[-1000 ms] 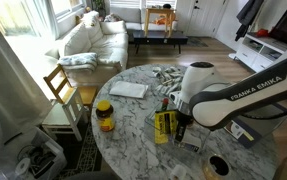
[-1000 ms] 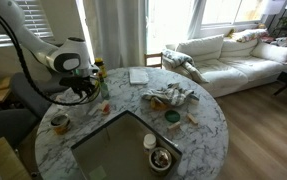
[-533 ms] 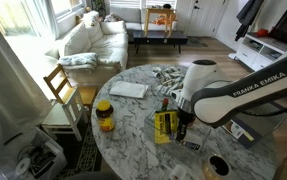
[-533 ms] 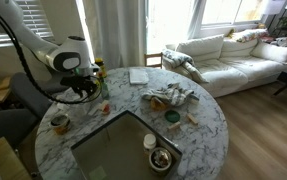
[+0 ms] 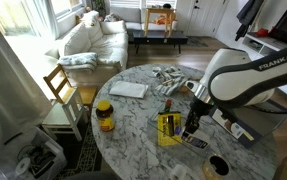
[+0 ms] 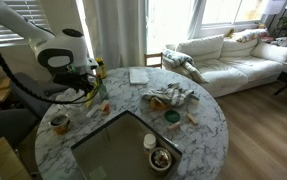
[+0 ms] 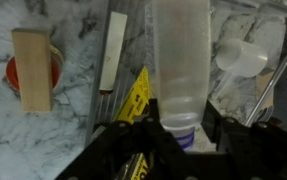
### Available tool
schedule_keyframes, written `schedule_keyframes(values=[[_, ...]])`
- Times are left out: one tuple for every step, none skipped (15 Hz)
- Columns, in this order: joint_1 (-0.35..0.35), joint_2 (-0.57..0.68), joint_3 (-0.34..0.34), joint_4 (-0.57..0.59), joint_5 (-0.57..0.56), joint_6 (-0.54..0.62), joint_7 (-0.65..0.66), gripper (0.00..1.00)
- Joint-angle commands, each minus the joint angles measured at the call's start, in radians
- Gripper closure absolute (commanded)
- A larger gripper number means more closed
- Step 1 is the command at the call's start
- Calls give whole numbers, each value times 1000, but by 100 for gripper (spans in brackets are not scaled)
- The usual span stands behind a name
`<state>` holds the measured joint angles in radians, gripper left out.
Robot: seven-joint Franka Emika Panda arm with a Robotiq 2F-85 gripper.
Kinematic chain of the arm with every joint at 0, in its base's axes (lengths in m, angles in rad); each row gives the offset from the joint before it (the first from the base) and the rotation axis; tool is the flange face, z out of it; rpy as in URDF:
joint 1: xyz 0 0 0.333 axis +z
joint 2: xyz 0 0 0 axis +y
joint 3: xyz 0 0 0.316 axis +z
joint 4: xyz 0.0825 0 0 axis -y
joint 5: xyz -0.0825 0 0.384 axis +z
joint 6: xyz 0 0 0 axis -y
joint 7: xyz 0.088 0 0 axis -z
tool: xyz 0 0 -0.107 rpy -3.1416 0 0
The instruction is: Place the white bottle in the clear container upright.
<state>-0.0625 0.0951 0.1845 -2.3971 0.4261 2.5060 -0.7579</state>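
Observation:
In the wrist view my gripper [image 7: 179, 128] is shut on the white bottle [image 7: 177, 60], gripping it near its blue end. The bottle points away from the camera, above the marble table. The flat yellow packet [image 7: 135, 98] lies just beside and under the jaws. In both exterior views the gripper [image 5: 192, 126] [image 6: 91, 90] hangs over the packet [image 5: 168, 128]; the bottle is hard to make out there. The clear container [image 6: 103, 128] is a large greyish bin on the table beside the gripper.
An amber jar with a yellow lid [image 5: 104, 115] stands near the table edge. A wooden block [image 7: 32, 68] rests on a red round thing. A white cup [image 6: 150, 141] and a dark bowl [image 6: 161, 158] are by the bin. Papers and clutter [image 6: 168, 97] lie mid-table.
The arm has risen, and the gripper has shifted a little along the yellow packet. The jaws stay shut.

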Motion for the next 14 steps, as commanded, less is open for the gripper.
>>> schedule_keyframes(values=[[27,-136,-37,-114,79,-16,7,80],[35,-158,-48,-132,85,-16,18,80],[44,-180,-58,-156,82,0,40,80],[54,-194,-67,-173,105,22,32,80],[65,-202,-76,-185,114,27,31,80],[76,-216,-84,-199,125,30,30,80],[84,-231,-93,-216,130,35,38,80],[92,-249,-101,-232,135,41,46,80],[99,-260,-109,-246,136,50,56,80],[107,-276,-116,-261,132,56,69,80],[114,-288,-123,-274,131,65,77,80],[121,-301,-129,-286,127,80,89,80],[130,-312,-134,-298,125,96,97,80],[138,-320,-140,-308,123,108,106,80]])
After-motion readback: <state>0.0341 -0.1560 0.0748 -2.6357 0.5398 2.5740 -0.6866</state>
